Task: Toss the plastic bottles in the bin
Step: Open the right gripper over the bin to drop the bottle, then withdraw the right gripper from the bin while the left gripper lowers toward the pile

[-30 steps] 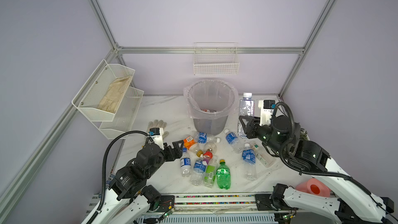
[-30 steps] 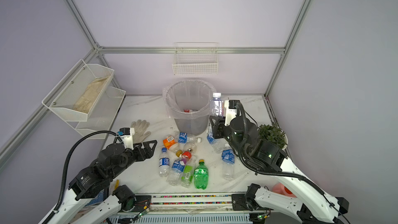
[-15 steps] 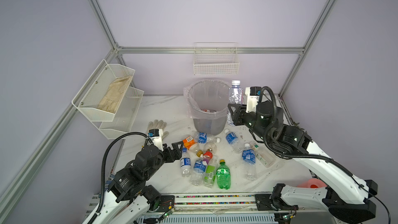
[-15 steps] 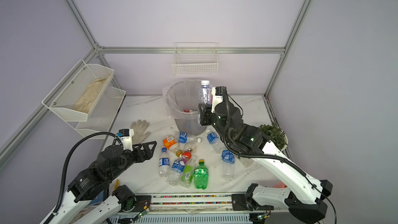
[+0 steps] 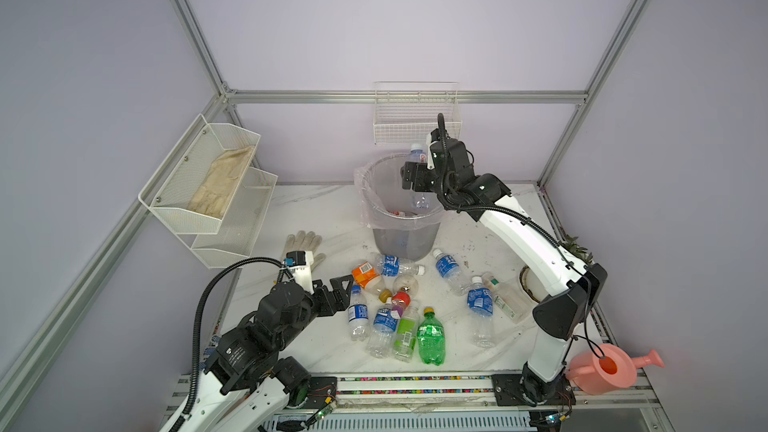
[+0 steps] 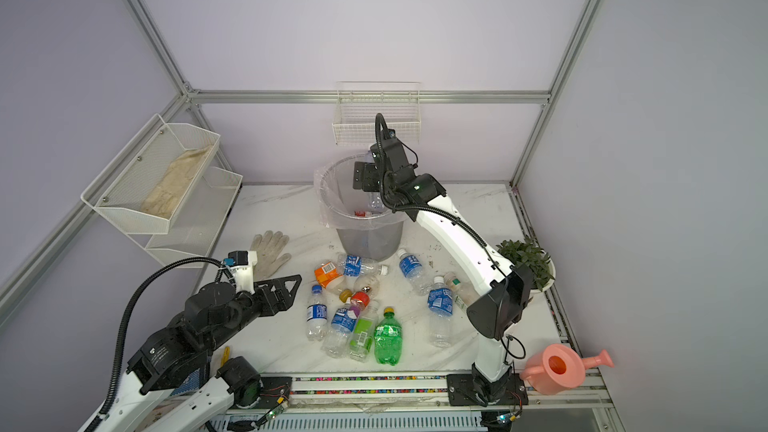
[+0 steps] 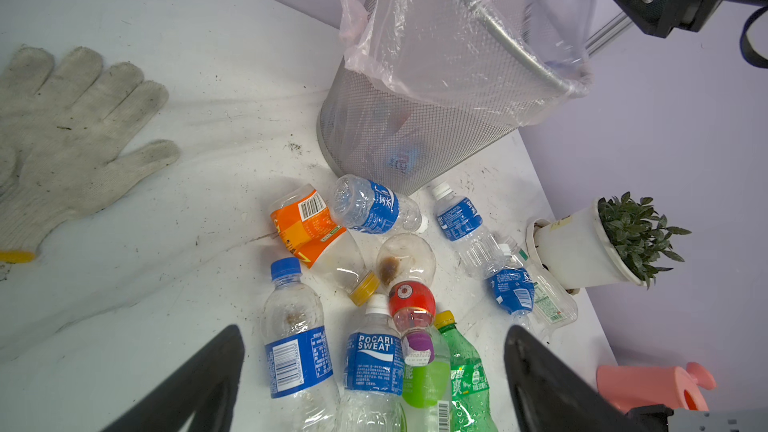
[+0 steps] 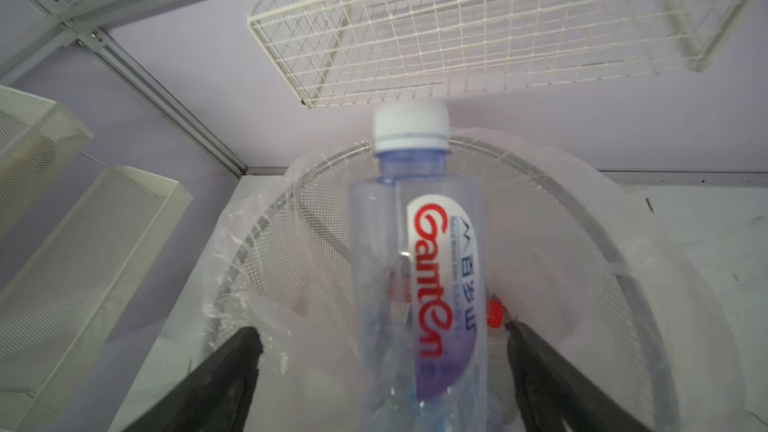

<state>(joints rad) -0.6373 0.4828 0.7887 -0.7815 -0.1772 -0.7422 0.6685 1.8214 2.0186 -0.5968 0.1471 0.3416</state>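
In both top views the right hand (image 5: 411, 178) hangs over the mouth of the bin (image 5: 401, 238), upper middle of the frame, so that anything let go there drops inside. A clear bottle (image 5: 416, 153) is upright at that spot, its cap above the rim. The other plastic bottles (image 5: 390, 305) lie scattered on the worktop (image 5: 316, 209) at lower centre, just in front of the bin. The left hand (image 5: 347, 292) hovers beside them, to my eye lining up the next pick. From the left wrist, its fingers (image 7: 199, 380) are spread with nothing pinched, and a blue label (image 7: 401, 160) shows through the bin's mesh (so it isn't empty). From the right wrist, the fingers (image 8: 224, 376) stand wide and clear of the clear bottle on both sides, over the bag-lined opening; something red (image 8: 494, 313) lies within.
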